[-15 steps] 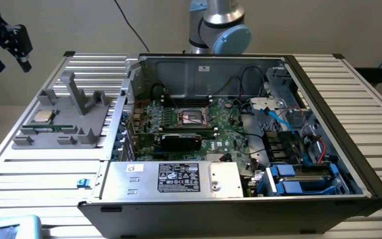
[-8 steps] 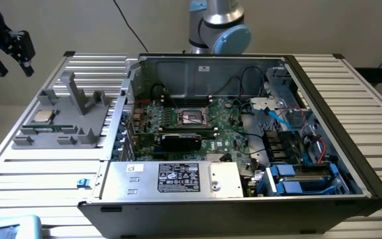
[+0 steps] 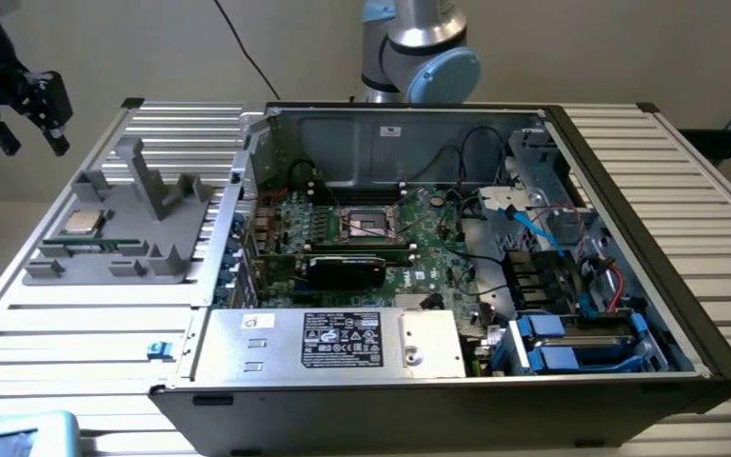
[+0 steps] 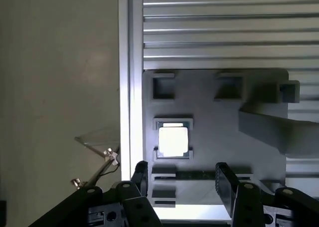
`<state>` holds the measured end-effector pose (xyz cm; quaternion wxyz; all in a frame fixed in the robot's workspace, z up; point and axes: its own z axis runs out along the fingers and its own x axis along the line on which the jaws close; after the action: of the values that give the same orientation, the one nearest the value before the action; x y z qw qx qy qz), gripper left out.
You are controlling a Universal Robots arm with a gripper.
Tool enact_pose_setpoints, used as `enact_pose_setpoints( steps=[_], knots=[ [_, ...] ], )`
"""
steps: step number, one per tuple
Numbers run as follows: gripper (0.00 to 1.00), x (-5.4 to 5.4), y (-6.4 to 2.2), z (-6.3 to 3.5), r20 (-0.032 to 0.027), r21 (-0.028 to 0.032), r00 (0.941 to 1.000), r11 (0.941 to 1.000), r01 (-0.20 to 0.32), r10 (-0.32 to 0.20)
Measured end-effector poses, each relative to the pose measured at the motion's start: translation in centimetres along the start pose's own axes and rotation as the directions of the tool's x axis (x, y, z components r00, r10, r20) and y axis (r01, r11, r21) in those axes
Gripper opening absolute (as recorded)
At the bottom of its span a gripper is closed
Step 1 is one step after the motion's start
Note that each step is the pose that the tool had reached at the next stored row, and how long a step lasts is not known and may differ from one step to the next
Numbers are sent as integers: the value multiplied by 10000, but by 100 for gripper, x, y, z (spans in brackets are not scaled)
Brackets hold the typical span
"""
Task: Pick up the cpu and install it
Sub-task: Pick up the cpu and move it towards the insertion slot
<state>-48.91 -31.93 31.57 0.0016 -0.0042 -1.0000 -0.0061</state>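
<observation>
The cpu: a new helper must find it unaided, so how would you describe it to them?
Find the open computer case; on the exterior view's left of it, a grey holder sits on the slatted table. The cpu lies flat in one of its recesses: a small shiny silver square among dull grey blocks.

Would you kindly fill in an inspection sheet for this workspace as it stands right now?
Surface: slatted metal table carrying an open computer case.
Job's things: cpu lying flat in the grey fixture; socket on the motherboard inside the case.
Clutter: small blue part beside the case.
Grippers: gripper open, holding nothing, above the fixture close to the cpu.
Cables: blue cables inside the case; black cable behind it.
Surroundings: arm base behind the case.
</observation>
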Motion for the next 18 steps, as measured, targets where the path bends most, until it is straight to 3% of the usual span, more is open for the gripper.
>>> enact_pose_setpoints(
  steps=[5,18],
  knots=[
    [66,4,-1,91,-5,1,9991,9991,424,-424],
    [66,11,-9,329,-4,-4,9991,9991,434,-434]
  ],
)
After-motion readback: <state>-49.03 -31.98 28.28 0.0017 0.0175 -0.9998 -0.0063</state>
